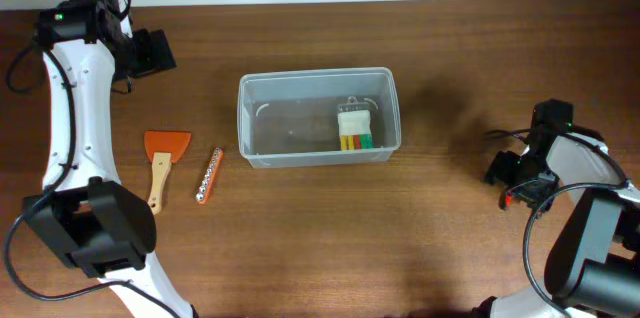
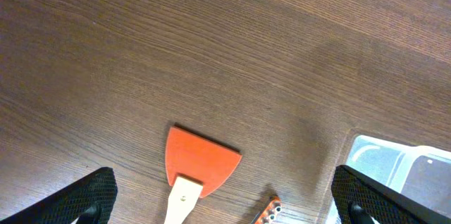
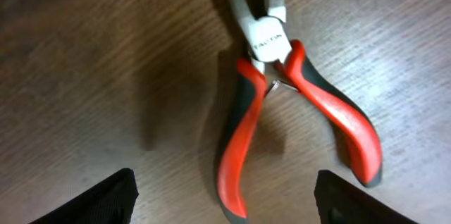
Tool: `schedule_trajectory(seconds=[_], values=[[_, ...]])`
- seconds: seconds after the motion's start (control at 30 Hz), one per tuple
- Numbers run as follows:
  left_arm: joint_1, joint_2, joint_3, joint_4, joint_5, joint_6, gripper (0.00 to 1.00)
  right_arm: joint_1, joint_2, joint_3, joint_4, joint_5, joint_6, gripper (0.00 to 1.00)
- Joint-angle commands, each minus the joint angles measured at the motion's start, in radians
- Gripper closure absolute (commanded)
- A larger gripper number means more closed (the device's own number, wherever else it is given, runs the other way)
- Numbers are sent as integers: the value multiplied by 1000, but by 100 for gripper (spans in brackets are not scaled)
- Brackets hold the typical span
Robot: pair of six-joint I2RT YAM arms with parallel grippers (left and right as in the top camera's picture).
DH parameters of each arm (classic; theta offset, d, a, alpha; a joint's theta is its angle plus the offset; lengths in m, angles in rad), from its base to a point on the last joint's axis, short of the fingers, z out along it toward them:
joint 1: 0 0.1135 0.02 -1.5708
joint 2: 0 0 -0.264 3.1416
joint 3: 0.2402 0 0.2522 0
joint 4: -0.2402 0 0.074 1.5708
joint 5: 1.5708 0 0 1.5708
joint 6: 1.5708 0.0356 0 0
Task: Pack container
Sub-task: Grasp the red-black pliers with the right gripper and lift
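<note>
The right gripper [image 3: 227, 199] was wide open, holding nothing, with red pliers [image 3: 282, 97] lying just ahead, between its fingers. The left gripper [image 2: 229, 199] was wide open and empty too, an orange scraper [image 2: 201, 164] between its fingers. The clear container [image 2: 373, 150] sat just past one left finger.

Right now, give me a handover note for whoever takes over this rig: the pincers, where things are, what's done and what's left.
Left pincer: open and empty, above the table near the orange scraper with a wooden handle.
Right pincer: open and empty, over the red-and-black-handled pliers, which lie on the table.
Clear plastic rectangular container: mid-table, lidless.
Done: one small white item with yellow, red and green strips is inside the container.
Left: the scraper, the pliers and a small orange-and-silver strip beside the scraper are outside it, probably still to pack.
</note>
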State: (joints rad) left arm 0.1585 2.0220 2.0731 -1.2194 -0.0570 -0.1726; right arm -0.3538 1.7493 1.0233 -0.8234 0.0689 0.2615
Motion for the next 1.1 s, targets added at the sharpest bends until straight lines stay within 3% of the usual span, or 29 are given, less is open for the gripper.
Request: schedule_trajectory(seconds=[0.0, 0.57, 0.7, 0.8, 1.07], values=[[2, -4, 11, -1, -3, 6, 1, -7, -21, -11, 14, -13, 9, 19], [2, -4, 11, -1, -4, 6, 1, -7, 88, -18, 59, -16, 48, 24], [2, -4, 11, -1, -3, 6, 1, -7, 88, -18, 58, -16, 47, 32], [2, -4, 11, -1, -3, 6, 1, -7, 88, -18, 57, -16, 47, 46], [2, -4, 11, -1, -3, 6, 1, -7, 88, -18, 54, -16, 47, 60]])
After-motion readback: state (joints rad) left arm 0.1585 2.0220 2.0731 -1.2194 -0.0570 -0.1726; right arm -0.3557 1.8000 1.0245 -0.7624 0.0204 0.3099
